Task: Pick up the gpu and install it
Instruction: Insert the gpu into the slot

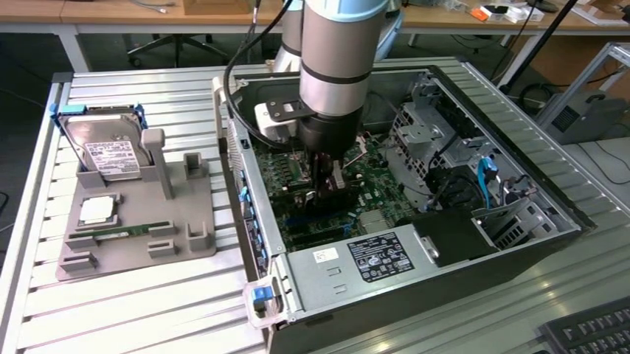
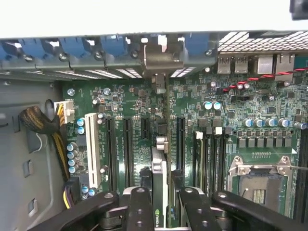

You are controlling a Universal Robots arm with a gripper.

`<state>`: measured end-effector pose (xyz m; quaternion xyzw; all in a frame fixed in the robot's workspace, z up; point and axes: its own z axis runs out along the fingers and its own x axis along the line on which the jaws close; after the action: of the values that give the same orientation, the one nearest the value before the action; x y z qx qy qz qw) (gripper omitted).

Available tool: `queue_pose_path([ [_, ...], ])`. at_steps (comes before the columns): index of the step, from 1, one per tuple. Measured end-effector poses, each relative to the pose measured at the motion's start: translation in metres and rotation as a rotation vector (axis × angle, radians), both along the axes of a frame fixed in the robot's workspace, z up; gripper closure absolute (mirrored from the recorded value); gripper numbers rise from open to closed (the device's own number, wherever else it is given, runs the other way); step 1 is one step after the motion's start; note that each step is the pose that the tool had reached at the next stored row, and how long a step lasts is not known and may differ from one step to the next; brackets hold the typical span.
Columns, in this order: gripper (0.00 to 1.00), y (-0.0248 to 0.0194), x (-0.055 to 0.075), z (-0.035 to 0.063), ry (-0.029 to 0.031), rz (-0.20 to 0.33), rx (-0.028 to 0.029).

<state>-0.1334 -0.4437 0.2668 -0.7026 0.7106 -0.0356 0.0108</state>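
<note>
You are looking at the gpu (image 2: pixel 160 178), a thin card seen edge-on with a green board and a silver metal bracket at its far end, standing upright on the green motherboard (image 2: pixel 130 101) among the long black expansion slots (image 2: pixel 126 144). Its bracket end is reaching toward the grey rear wall of the case, where a row of blue slot clips (image 2: pixel 72 48) is running along the upper part of the wrist frame. The black gripper (image 2: pixel 161 202) is sitting astride the card at the lower centre of that frame, its fingers (image 2: pixel 139 207) drawn in narrow against the card's two faces and gripping it.

In the exterior view, the grey-and-black robot arm (image 1: pixel 335 66) is descending from the top centre into the open black computer case (image 1: pixel 551 221), which is lying on its side across the middle and right of the frame. The gripper (image 1: pixel 328 181) is hanging low over the motherboard there. A grey power supply with a white and black label (image 1: pixel 379 258) is occupying the lower centre of the case.

At the exterior view's left, a grey plastic parts holder (image 1: pixel 138 221) is resting on the ribbed metal table (image 1: pixel 118 310). It is carrying a silver hard drive with a white label (image 1: pixel 108 151), a small square silver processor (image 1: pixel 97 210) and a narrow green memory stick (image 1: pixel 118 232).
</note>
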Motion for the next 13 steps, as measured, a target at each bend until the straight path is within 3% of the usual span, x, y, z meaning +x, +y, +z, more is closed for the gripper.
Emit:
queue_pose_path([
  [4, 0.74, -0.0024, -0.0001, -0.0014, 0.0001, 0.0, 0.0019],
  [7, 0.74, -0.0039, -0.0001, -0.0036, 0.0001, 0.0, 0.0063],
  [13, 0.74, -0.005, -0.0001, -0.0042, 0.0002, 0.0, 0.007],
])
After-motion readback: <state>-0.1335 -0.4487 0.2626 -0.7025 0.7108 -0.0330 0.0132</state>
